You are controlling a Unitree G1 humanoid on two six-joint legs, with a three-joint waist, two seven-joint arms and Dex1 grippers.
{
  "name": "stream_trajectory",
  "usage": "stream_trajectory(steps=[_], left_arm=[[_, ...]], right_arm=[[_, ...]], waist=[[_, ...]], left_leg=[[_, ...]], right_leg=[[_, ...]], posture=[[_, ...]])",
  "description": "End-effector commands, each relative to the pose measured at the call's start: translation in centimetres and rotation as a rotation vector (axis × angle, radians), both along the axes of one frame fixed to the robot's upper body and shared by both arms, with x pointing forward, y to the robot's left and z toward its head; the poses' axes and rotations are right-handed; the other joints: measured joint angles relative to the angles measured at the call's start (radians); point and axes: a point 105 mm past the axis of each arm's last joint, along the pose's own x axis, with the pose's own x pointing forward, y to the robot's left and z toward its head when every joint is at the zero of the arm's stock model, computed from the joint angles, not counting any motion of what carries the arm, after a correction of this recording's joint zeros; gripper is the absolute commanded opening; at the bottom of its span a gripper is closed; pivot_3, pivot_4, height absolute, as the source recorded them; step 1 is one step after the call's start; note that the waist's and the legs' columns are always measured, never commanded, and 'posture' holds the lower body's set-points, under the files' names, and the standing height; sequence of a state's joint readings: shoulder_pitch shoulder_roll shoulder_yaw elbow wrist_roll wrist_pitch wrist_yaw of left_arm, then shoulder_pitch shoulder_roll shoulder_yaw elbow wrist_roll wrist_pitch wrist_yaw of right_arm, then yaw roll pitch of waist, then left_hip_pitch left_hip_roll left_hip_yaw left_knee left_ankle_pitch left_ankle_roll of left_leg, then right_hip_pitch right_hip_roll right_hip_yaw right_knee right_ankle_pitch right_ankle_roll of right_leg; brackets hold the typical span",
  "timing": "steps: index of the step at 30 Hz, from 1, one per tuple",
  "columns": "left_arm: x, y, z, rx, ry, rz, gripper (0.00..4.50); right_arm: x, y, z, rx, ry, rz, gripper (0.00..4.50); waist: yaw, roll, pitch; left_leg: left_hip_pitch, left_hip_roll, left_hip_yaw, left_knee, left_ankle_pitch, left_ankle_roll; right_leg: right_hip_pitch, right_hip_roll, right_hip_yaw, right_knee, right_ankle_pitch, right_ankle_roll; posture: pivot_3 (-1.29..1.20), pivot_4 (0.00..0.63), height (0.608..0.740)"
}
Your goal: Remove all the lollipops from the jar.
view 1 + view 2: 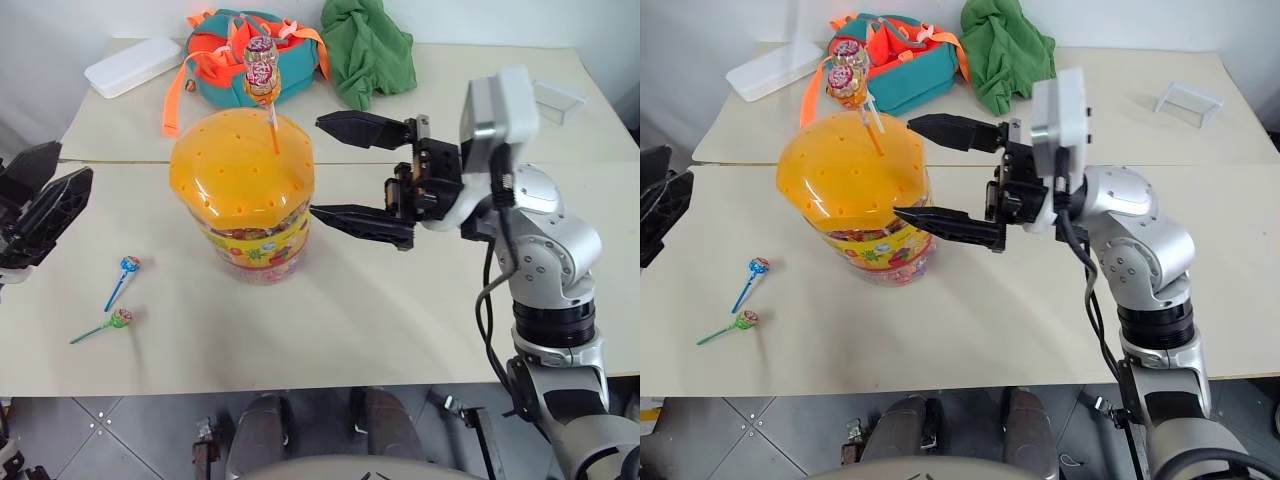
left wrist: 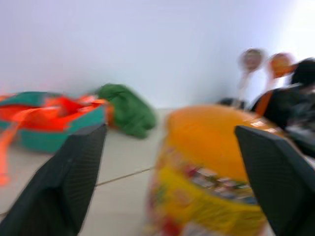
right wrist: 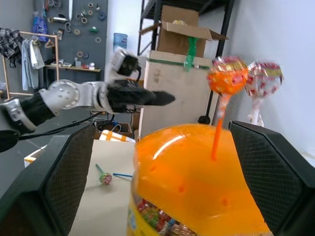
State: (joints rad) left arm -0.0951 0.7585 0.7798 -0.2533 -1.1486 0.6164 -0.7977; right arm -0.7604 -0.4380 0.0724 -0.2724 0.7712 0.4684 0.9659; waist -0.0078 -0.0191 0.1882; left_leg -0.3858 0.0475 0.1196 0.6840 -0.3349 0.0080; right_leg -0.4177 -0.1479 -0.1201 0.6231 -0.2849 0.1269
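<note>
Jar (image 1: 245, 205) sits mid-table with two lollipops (image 1: 259, 66) poking up out of the holes in its lid, while two more lollipops (image 1: 120, 290) lie flat on the table (image 1: 400, 320) to the jar's left, so I'd guess we're halfway. Right gripper (image 1: 340, 168) hangs just right of the jar, spread wide and empty, probably lining up on those sticks; left gripper (image 1: 45, 205) waits wide and empty, well off to the jar's left

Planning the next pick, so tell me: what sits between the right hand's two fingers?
The right hand is open, with the jar's domed lid edge just entering the gap between its fingers; the rest is bare table. Head views show this.
</note>
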Motion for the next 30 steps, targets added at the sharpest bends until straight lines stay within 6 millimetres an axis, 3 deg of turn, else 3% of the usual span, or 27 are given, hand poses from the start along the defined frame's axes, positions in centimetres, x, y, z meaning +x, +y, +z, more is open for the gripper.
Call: stream_trajectory(steps=[1,5,12,15,26,30], left_arm=[[-1.4,-1.1,0.2,-0.011,-0.006,-0.087,4.48],[-1.9,0.0,-1.6,-0.012,0.045,-0.078,4.48],[-2.5,0.6,-2.7,-0.028,0.046,-0.084,4.48],[-2.8,0.6,-2.9,-0.043,0.019,-0.085,4.5],[-3.5,0.1,-3.3,-0.06,0.01,-0.138,4.5],[-3.4,-0.2,-2.2,-0.082,-0.055,-0.158,4.5]], right_arm=[[0.3,0.6,0.4,-0.022,-0.016,-0.011,4.5],[1.1,2.4,0.8,-0.05,0.005,-0.023,4.5],[1.6,4.3,1.3,-0.066,0.016,-0.014,4.5],[1.3,4.7,1.3,-0.075,0.016,0.009,3.89],[1.3,5.1,2.0,-0.022,-0.01,0.044,0.08],[1.4,3.5,3.6,0.123,-0.034,0.095,0.02]], waist=[[-0.005,0.0,0.0],[-0.024,0.0,0.0],[-0.022,0.0,0.0],[-0.02,0.0,0.0],[-0.027,0.0,0.0],[-0.026,0.0,0.0]], left_leg=[[0.0,0.0,0.0,0.0,0.0,0.0],[0.0,0.0,0.001,0.0,0.0,0.0],[-0.001,0.001,0.003,0.0,0.0,-0.001],[-0.002,0.001,0.003,0.0,0.0,-0.001],[-0.002,0.001,0.003,-0.001,0.0,-0.001],[-0.002,0.001,0.003,-0.001,0.0,-0.001]], right_leg=[[0.0,0.0,0.0,0.0,0.0,0.0],[0.0,0.001,0.0,0.0,0.0,0.0],[-0.001,0.002,0.0,0.001,0.0,-0.001],[-0.001,0.002,0.0,0.0,0.0,-0.001],[-0.003,0.002,0.001,0.001,0.0,-0.001],[-0.003,0.002,0.001,0.001,0.0,-0.001]], posture=[[0.0,0.15,0.74],[0.0,0.15,0.74],[0.0,0.15,0.74],[0.0,0.15,0.74],[0.0,0.15,0.74],[0.0,0.15,0.74]])
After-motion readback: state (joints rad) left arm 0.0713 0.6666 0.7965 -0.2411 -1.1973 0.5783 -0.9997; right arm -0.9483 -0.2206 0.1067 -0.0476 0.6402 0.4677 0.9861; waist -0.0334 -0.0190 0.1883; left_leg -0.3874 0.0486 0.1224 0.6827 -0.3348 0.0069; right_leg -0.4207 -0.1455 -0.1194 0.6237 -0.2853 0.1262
